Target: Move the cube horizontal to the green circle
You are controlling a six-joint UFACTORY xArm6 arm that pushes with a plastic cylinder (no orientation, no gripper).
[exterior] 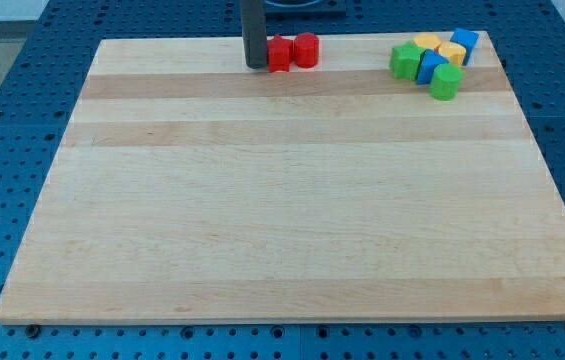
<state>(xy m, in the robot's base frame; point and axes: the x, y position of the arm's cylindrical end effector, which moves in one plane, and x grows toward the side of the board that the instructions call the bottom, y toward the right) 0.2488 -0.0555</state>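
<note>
My tip (256, 65) rests on the wooden board (282, 200) near its top edge, touching the left side of a red block (279, 54) whose shape is unclear. A red cylinder (306, 49) sits against that block's right side. At the view's top right is a tight cluster: a green cylinder (446, 82) at its lower end, a blue block (428, 66) just above-left of it, a green block (403, 60) at the left, two yellow blocks (451, 52) (427, 41), and a blue cube (464, 44) at the far right.
The board lies on a blue perforated table (12, 120). The rod rises out of the view's top edge.
</note>
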